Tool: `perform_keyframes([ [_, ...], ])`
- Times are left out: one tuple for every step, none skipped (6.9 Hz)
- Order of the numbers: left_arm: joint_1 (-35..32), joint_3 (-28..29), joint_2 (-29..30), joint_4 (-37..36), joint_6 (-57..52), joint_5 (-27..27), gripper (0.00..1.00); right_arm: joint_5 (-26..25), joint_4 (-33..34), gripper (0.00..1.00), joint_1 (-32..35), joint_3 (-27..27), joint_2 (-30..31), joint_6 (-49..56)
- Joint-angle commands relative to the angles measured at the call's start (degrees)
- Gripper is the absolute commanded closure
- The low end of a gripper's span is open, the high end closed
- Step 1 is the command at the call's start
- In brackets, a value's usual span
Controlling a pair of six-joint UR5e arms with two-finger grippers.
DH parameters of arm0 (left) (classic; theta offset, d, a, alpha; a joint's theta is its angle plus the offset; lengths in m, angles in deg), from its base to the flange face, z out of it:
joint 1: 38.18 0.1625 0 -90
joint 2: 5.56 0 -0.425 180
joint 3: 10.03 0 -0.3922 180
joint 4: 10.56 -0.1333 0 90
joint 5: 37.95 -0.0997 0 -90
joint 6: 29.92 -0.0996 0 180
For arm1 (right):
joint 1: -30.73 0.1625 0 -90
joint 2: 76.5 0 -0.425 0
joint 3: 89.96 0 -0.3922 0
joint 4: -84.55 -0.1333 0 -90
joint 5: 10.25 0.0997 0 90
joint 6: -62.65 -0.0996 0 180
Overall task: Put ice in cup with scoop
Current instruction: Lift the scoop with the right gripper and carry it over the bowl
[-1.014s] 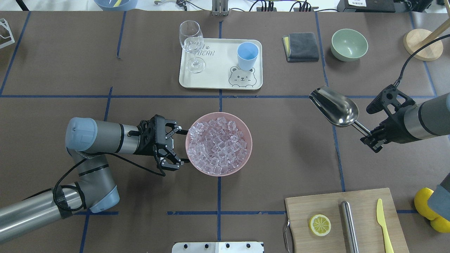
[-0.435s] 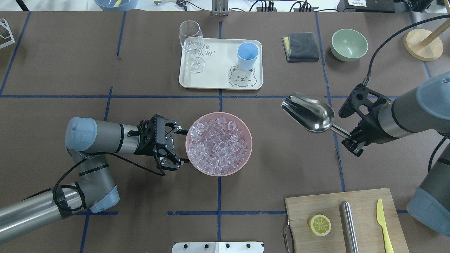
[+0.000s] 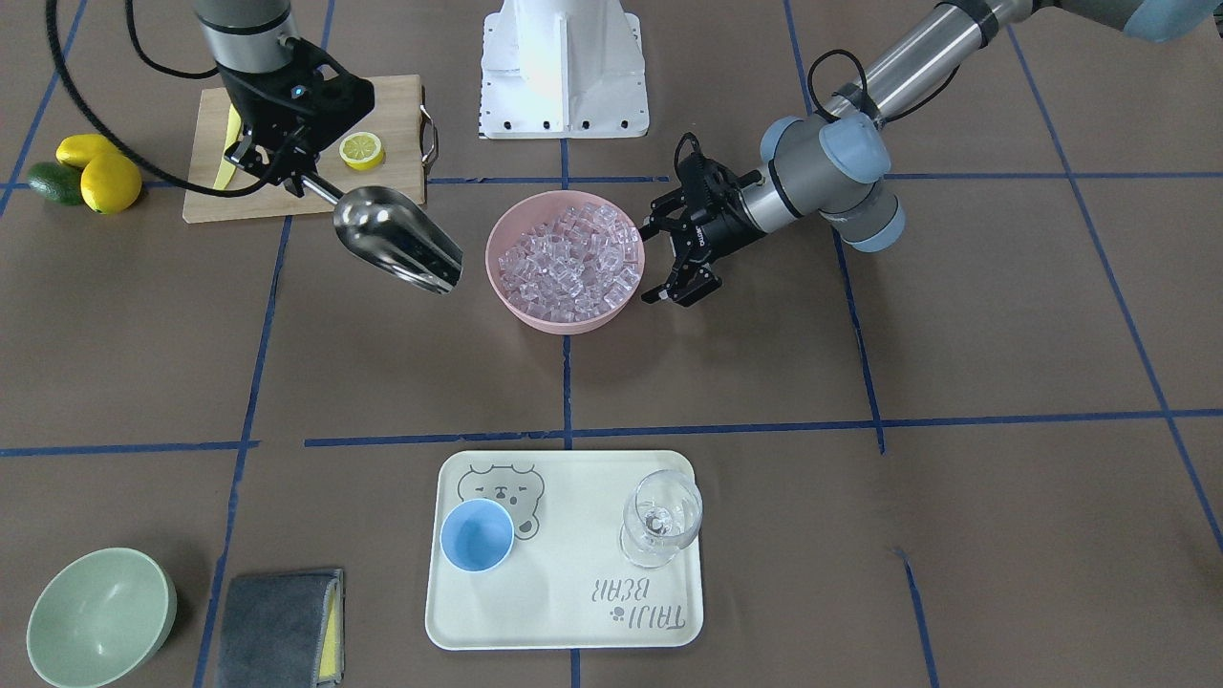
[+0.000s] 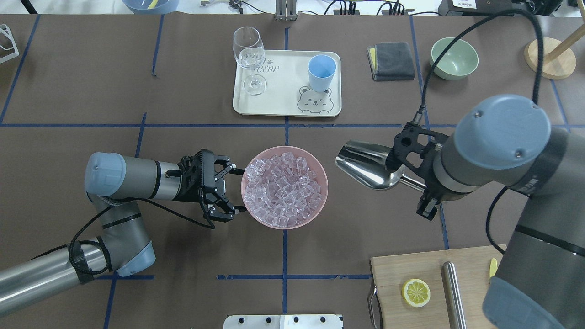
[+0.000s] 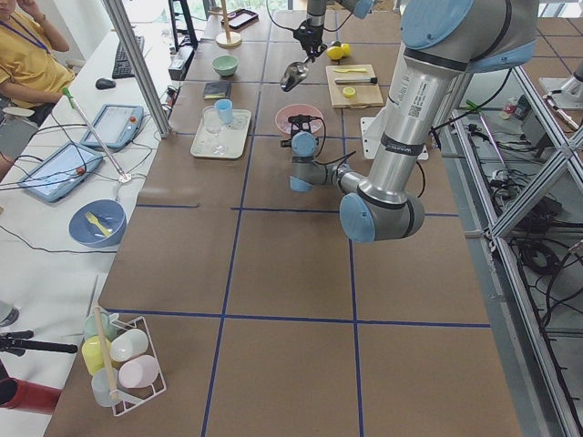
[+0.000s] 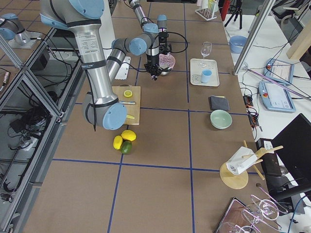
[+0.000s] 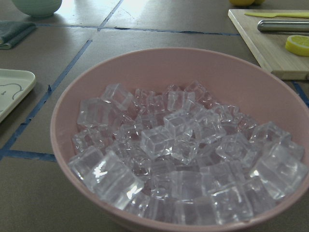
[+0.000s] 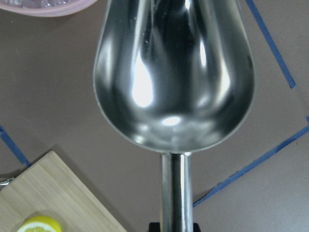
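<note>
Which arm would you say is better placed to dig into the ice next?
Right, I'd say. The right gripper holds the scoop by its handle, empty trough mouth pointing at the pink bowl of ice, just short of the rim. The left gripper is open beside the opposite rim, holding nothing.

In the overhead view, a cream tray (image 4: 279,98) printed with a bear sits at the far middle of the table. A clear wine glass (image 4: 249,50) stands upright on its left part. To the tray's right lie a folded grey cloth (image 4: 393,61), a pale-green bowl (image 4: 454,58) and a round wooden stand base (image 4: 548,57). A pink bowl (image 4: 325,183) stands near the centre. A wooden cutting board (image 4: 402,267) carries a lemon slice (image 4: 416,292), a steel cylinder (image 4: 454,294) and a yellow knife (image 7: 280,15). Two lemons (image 3: 108,182) and an avocado (image 3: 53,182) lie just beside the board.
</note>
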Motion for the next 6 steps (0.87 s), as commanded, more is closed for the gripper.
perform_keyframes([
  [0.0,0.1,0.0,0.3,0.1,0.0,0.01,-2.7,17.3,1.00,-2.8,2.0,-13.1,0.1],
  [0.0,0.1,0.0,0.3,0.1,0.0,0.01,-3.5,24.4,1.00,-3.8,6.4,-19.9,0.1],
  [0.0,0.1,0.0,0.3,0.1,0.0,0.01,-4.2,28.6,1.00,-5.2,10.0,-24.3,0.1],
  [0.0,0.1,0.0,0.3,0.1,0.0,0.01,-5.0,29.8,1.00,-6.3,13.1,-26.4,0.1],
  [0.0,0.1,0.0,0.3,0.1,0.0,0.01,-5.1,33.1,1.00,-8.0,15.3,-29.2,0.1],
  [0.0,0.1,0.0,0.3,0.1,0.0,0.01,-5.0,34.6,1.00,-8.9,16.7,-30.3,0.1],
])
